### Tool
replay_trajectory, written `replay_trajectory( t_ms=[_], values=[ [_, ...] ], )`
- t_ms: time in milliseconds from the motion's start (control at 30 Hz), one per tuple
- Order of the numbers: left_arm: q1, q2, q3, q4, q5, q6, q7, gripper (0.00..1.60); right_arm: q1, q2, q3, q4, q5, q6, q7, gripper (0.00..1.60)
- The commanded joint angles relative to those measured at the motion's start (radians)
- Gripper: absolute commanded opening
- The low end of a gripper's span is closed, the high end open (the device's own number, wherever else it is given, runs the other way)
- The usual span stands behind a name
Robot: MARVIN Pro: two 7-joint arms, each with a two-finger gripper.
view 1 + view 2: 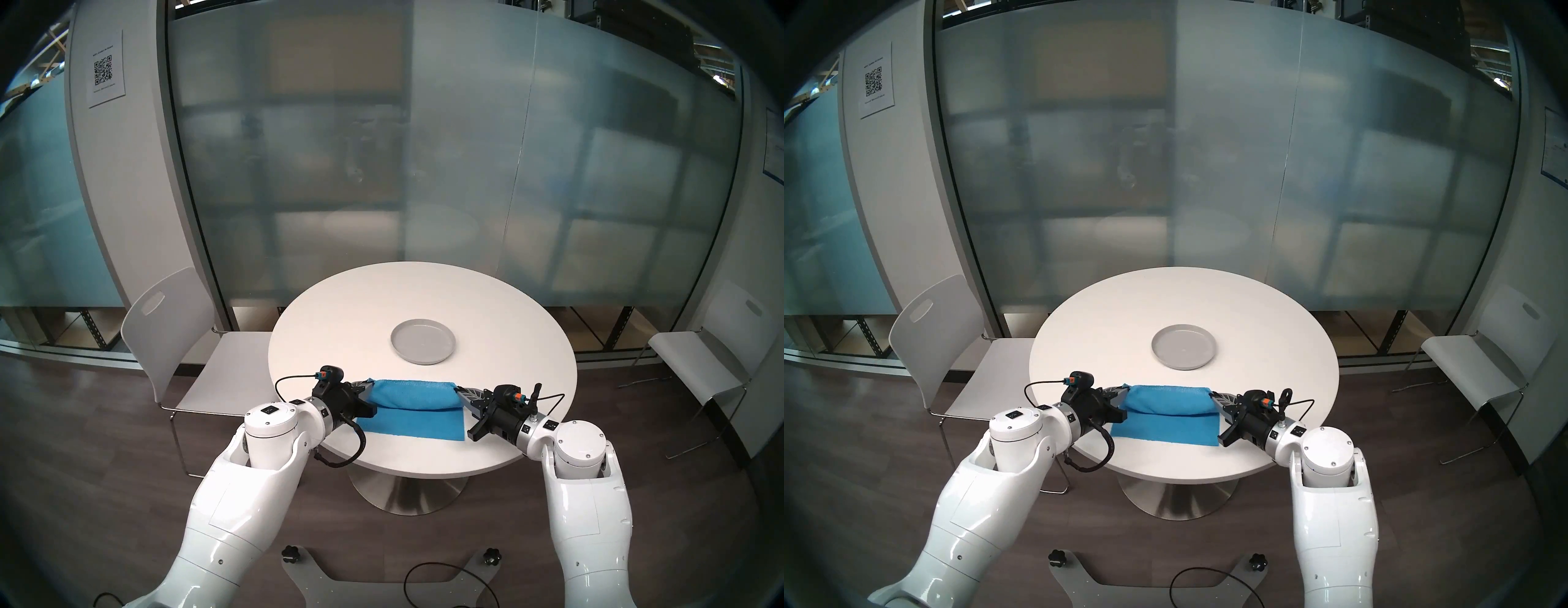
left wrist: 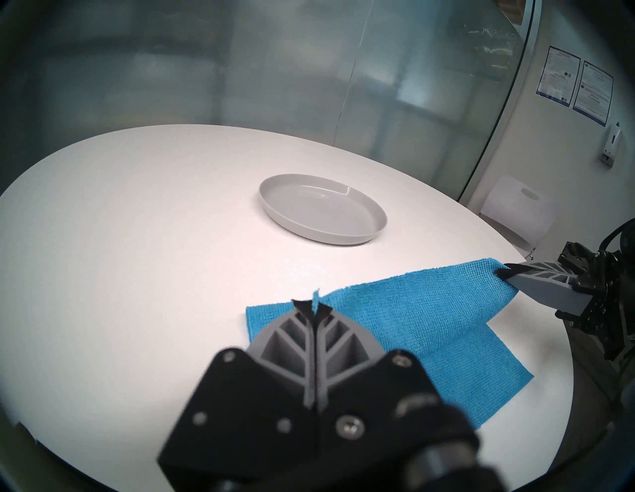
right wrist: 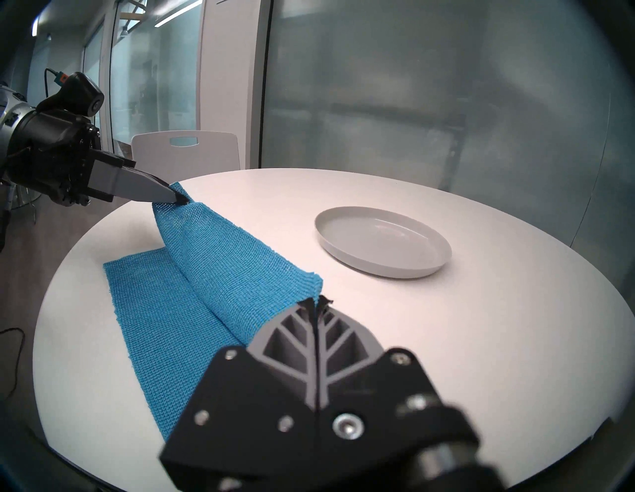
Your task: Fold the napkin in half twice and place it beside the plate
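I'm holding both arms low, left hand and right hand each pinching a lifted napkin corner.

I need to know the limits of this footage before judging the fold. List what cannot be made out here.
- The napkin corner in the left gripper: head view, hidden by the gripper's black body.
- Table under the raised fold: all views, covered by cloth.
- Paper notices on the wall: left wrist view, print too small.
- Room behind the frosted glass: blurred shapes only.
- The plate underside: hidden in every view.
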Motion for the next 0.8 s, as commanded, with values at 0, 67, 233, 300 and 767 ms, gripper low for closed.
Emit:
replay_trajectory(
  t_ms=[0,67,233,300,767],
  values=[
    [-0.005,-0.008,0.004,-0.015,0.003,-0.009,0.004,0.00,0.000,-0.002,0.003,-0.025,0.004,-0.004,-0.002,0.00],
    [-0.005,-0.009,0.005,-0.011,0.004,-0.011,0.005,0.00,0.000,-0.003,0.003,-0.022,0.002,-0.005,-0.004,0.00],
    [0.001,-0.013,0.009,-0.003,0.005,-0.016,0.005,0.00,0.003,-0.001,0.002,-0.006,-0.005,-0.017,-0.010,0.00],
    [0.004,-0.013,0.009,-0.003,0.004,-0.017,0.006,0.02,0.005,0.000,0.001,0.000,-0.007,-0.023,-0.012,0.04],
    [0.049,-0.018,0.002,-0.038,-0.005,-0.021,0.022,0.16,0.004,0.008,-0.004,0.015,-0.019,-0.032,-0.014,0.10]
  ],
)
